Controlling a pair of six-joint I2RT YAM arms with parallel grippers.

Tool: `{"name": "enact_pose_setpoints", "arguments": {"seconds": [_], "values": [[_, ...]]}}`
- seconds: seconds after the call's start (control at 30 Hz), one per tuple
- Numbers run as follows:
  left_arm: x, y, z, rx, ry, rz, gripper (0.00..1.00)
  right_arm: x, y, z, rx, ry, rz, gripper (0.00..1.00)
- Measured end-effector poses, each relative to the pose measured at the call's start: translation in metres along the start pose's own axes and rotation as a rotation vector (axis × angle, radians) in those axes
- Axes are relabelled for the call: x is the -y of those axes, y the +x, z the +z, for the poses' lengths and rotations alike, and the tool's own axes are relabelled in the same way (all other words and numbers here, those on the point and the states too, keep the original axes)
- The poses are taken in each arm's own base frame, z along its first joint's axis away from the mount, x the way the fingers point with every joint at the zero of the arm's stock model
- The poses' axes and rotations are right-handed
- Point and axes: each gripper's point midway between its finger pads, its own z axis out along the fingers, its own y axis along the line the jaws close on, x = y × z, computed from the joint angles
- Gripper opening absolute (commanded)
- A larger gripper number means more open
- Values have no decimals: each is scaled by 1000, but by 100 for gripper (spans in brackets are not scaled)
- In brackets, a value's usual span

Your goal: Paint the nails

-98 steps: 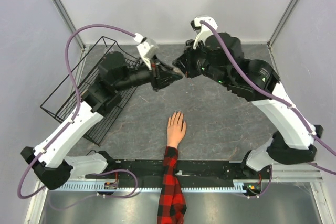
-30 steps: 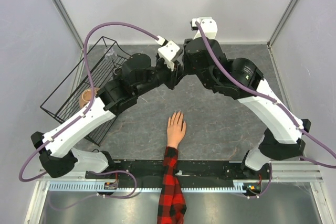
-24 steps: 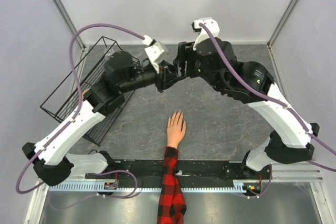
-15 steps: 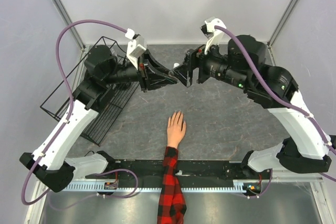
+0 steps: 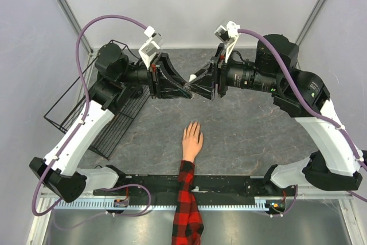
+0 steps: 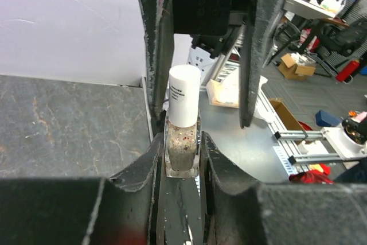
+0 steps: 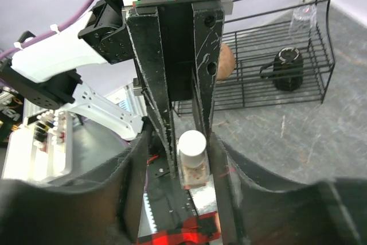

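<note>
A peach mannequin hand (image 5: 192, 140) with a red-and-black plaid sleeve (image 5: 186, 199) lies palm down at the table's near middle. Its nails (image 5: 194, 125) are too small to make out. Both grippers meet in the air beyond it. My left gripper (image 5: 184, 91) (image 6: 182, 153) is shut on a clear glitter nail polish bottle (image 6: 182, 144) with a white cap (image 6: 183, 101). My right gripper (image 5: 199, 87) (image 7: 180, 139) faces it, open, its fingers (image 6: 255, 55) standing on either side of the cap (image 7: 192, 143) with a gap showing.
A black wire rack (image 5: 86, 101) stands at the table's left, holding a dark mug (image 7: 285, 67), a clear glass (image 7: 301, 18) and a brown object (image 7: 223, 61). A black rail (image 5: 229, 185) with the arm bases runs along the near edge.
Both grippers turned and rose slightly, staying close together. The right gripper has now opened, its jaws round the cap. The left keeps its grip on the bottle.
</note>
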Motion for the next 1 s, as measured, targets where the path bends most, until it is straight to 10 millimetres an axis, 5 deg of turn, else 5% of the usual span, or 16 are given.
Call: {"name": "enact_pose_setpoints", "arguments": {"seconds": [0.13, 0.23, 0.27, 0.47, 0.63, 0.77, 1.0], "values": [[4, -1, 0, -3, 16, -1, 2, 0, -1, 0, 4, -3, -10, 26], [6, -2, 0, 0, 18, 3, 2, 3, -1, 0, 5, 5, -15, 0], [6, -2, -1, 0, 17, 2, 2, 4, -2, 1, 5, 5, -20, 0], [-19, -12, -2, 77, -222, 40, 2, 24, -8, 6, 37, 121, -37, 0], [-63, -17, -2, 122, -664, 172, 2, 67, -14, 11, 94, 570, 16, 0], [-87, -14, 11, 39, -743, 222, 2, 94, -11, -4, 133, 826, 30, 0], [-91, -3, 22, -12, -685, 244, 2, 102, -1, -11, 122, 897, 30, 38]]}}
